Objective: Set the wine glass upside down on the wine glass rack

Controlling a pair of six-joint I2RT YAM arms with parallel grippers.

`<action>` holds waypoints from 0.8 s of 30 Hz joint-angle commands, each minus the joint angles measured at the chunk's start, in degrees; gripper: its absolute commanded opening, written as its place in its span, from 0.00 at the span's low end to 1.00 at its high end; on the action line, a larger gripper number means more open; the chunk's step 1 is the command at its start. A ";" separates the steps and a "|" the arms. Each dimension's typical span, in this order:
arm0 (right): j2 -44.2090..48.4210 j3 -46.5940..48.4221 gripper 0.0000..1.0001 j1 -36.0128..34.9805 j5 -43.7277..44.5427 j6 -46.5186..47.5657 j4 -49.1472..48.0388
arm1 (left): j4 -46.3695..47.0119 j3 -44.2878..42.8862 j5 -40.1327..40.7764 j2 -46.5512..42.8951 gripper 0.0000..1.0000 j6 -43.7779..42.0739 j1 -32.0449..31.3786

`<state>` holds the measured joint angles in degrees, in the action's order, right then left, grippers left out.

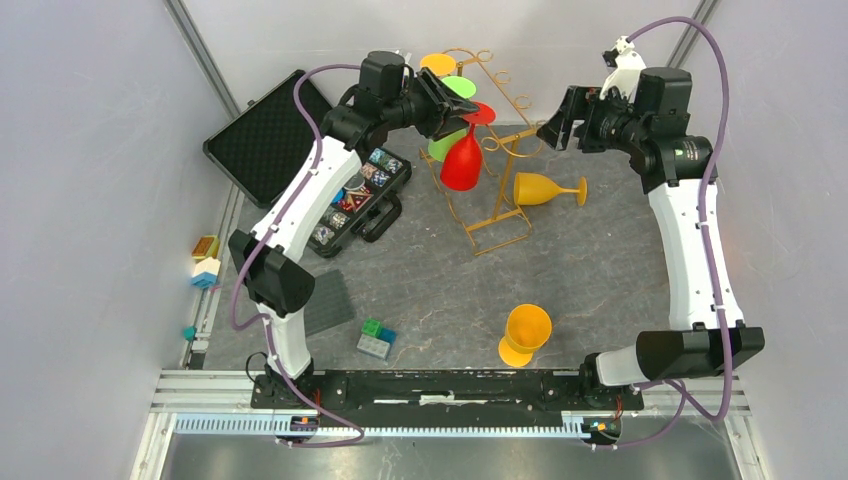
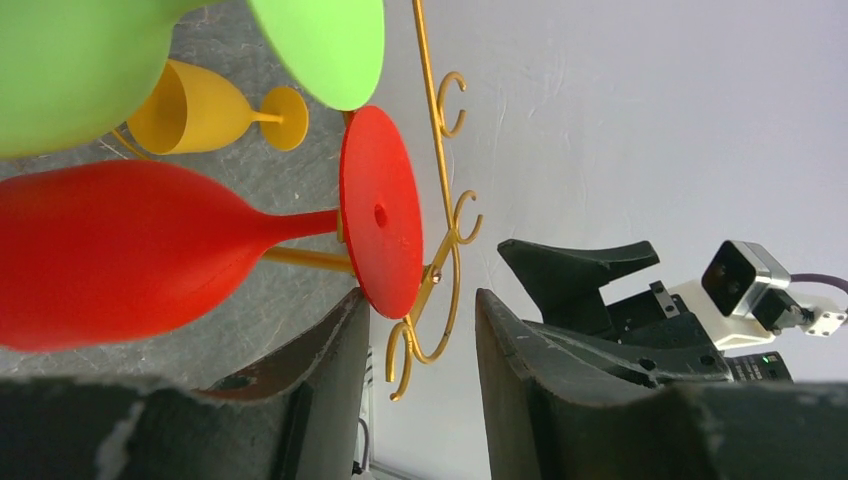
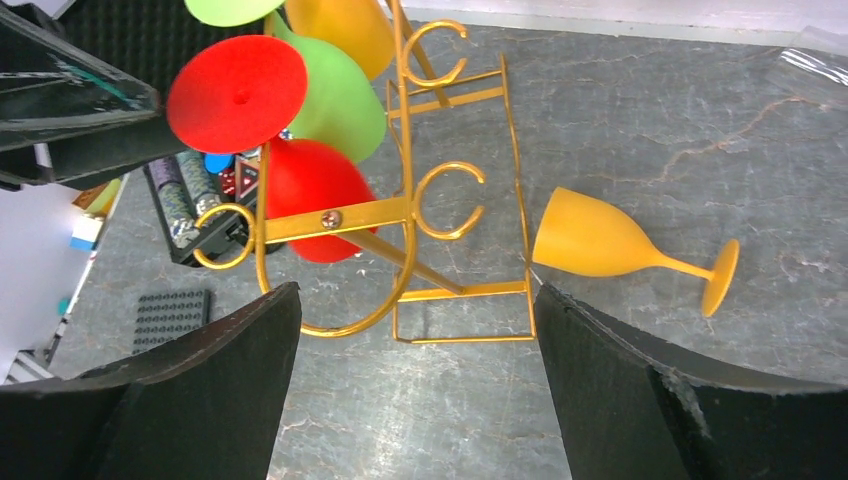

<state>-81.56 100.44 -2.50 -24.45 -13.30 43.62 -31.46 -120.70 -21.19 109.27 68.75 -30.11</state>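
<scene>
I see the red wine glass [image 2: 120,250] hanging upside down on the wine glass rack [image 3: 360,214], its foot just at the tips of the left gripper [image 2: 420,300]. That gripper's fingers [image 2: 335,360] stand apart and grasp nothing. The right gripper [image 3: 417,292], spread wide and empty, is beside the rack. I cannot tell if the foot touches a finger.

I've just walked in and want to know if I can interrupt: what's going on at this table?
Two robot arms are hanging wine glasses upside down on a gold wire rack. A red glass, a green glass and an orange glass hang there. The left pincer is open right by the red glass's foot. The right pincer is wide open beside the rack, holding nothing. A yellow glass lies sideways on the table; another glass stands near the front.
</scene>
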 commanded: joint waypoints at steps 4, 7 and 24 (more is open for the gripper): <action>1.02 -1.79 0.93 2.01 9.10 3.53 0.66 | -4.08 -3.20 -0.97 -1.13 0.49 -5.12 -0.40; 1.44 -3.35 0.94 4.47 12.18 4.22 0.49 | -5.31 -2.34 0.95 -3.17 0.50 -7.78 -0.44; -9.67 -17.40 0.85 8.17 21.21 8.55 -6.75 | -5.28 11.76 2.20 -16.15 0.55 -16.36 0.40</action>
<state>-87.44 83.77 5.39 -6.24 -7.01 40.91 -38.02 -111.50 -19.55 96.99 56.38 -30.06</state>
